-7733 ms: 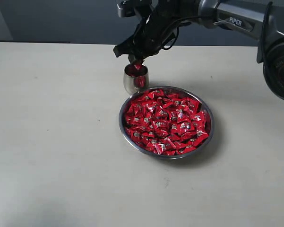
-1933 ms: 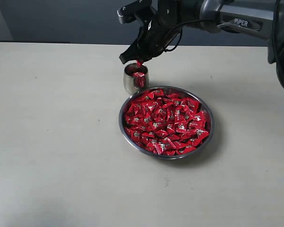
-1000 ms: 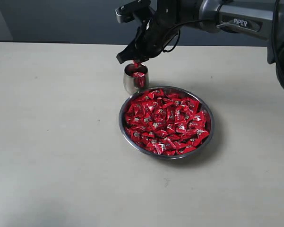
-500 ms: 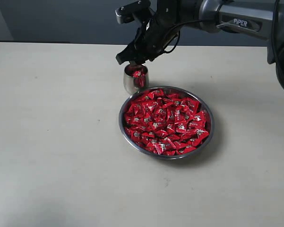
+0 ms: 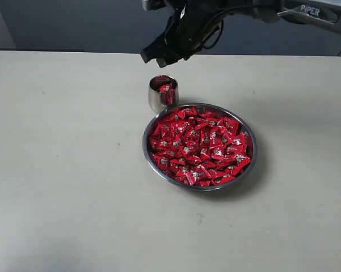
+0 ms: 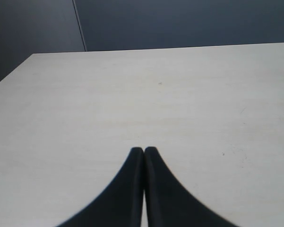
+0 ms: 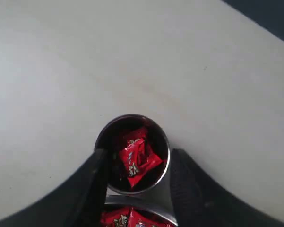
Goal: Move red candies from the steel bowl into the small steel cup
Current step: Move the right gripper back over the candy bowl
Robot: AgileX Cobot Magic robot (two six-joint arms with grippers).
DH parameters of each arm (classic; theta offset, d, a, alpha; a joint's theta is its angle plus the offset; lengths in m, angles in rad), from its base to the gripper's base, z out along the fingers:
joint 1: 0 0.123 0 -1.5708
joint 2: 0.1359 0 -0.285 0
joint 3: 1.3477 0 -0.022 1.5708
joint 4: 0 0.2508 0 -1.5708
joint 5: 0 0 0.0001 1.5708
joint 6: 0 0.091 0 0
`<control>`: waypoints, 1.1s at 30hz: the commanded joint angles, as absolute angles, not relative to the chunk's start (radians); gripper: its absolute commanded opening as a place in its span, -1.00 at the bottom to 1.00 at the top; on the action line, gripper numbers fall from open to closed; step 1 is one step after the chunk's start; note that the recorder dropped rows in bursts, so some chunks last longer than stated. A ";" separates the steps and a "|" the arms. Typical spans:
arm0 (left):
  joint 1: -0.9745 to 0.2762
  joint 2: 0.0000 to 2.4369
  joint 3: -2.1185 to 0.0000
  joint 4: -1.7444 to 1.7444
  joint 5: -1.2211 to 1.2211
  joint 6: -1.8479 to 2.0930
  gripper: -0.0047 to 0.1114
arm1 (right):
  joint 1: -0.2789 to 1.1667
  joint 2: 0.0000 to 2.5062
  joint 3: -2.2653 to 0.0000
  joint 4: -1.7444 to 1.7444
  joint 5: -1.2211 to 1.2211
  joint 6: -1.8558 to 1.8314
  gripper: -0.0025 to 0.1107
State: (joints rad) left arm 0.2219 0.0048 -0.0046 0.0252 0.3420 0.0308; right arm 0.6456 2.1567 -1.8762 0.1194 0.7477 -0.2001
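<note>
The steel bowl [image 5: 145, 148] sits mid-table, heaped with red candies [image 5: 200, 144]. Just behind it stands the small steel cup [image 5: 157, 100] with a few red candies [image 5: 164, 88] inside. My right gripper [image 5: 158, 58] hangs open a short way above the cup, with nothing between its fingers. In the right wrist view the cup [image 7: 132, 116] lies straight below the open right gripper [image 7: 139, 152], its candies [image 7: 137, 160] showing, and the bowl's rim [image 7: 142, 205] beside it. My left gripper [image 6: 144, 150] is shut and empty over bare table, away from both vessels.
The pale table [image 5: 62, 170] stretches wide to the left and front of the bowl. A dark wall [image 5: 74, 22] runs behind the table's far edge. The right arm [image 5: 306, 10] reaches in from the upper right.
The right gripper opened over the cup, a candy fell from it into the cup, and the gripper then rose clear of the rim. The left gripper shows only now.
</note>
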 commanded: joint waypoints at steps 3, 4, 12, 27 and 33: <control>0.217 0.000 0.000 0.027 0.334 0.029 -0.91 | 0.617 2.026 -1.736 0.146 0.649 -0.180 -0.22; 0.217 0.000 0.000 0.027 0.334 0.029 -0.91 | 0.613 1.993 -1.678 0.144 0.592 -0.180 -0.25; 0.217 0.000 0.000 0.027 0.334 0.029 -0.91 | 0.604 1.729 -1.176 0.165 0.158 -0.180 -0.34; 0.217 0.000 0.000 0.027 0.334 0.029 -0.91 | 0.519 1.730 -0.950 0.166 0.198 0.024 -0.34; 0.217 0.000 0.000 0.027 0.334 0.029 -0.91 | 0.519 1.799 -1.085 0.166 0.436 0.024 -0.27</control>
State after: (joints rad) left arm 0.2219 0.0048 -0.0046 0.0252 0.3420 0.0308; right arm 0.5252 1.7682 -1.0221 0.1659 0.3397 0.0186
